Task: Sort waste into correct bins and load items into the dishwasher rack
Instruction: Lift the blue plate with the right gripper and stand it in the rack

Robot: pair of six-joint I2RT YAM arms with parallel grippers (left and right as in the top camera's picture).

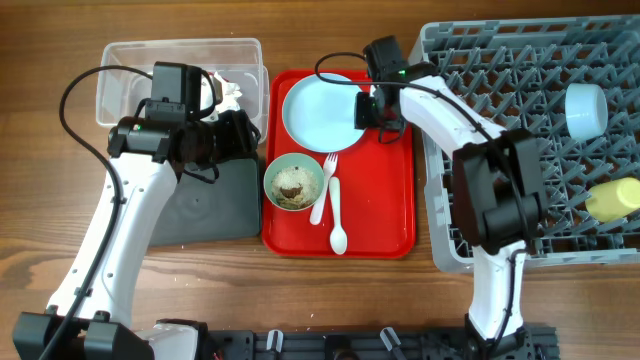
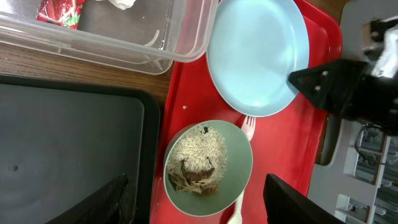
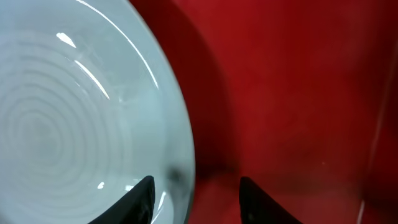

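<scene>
One light blue plate lies flat at the far end of the red tray. My right gripper straddles its right rim, fingers apart. One fork and one spoon lie near-to-far, tines toward the plate. One pale green bowl holds scraps. My left gripper is spread wide and holds nothing.

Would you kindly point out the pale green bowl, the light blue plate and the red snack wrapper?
pale green bowl (image 2: pixel 241 157): left wrist view, bare inner wall on the picture's right.
light blue plate (image 1: pixel 316 110): overhead view, its centre.
red snack wrapper (image 2: pixel 61 11): left wrist view, its visible crumpled middle.
</scene>
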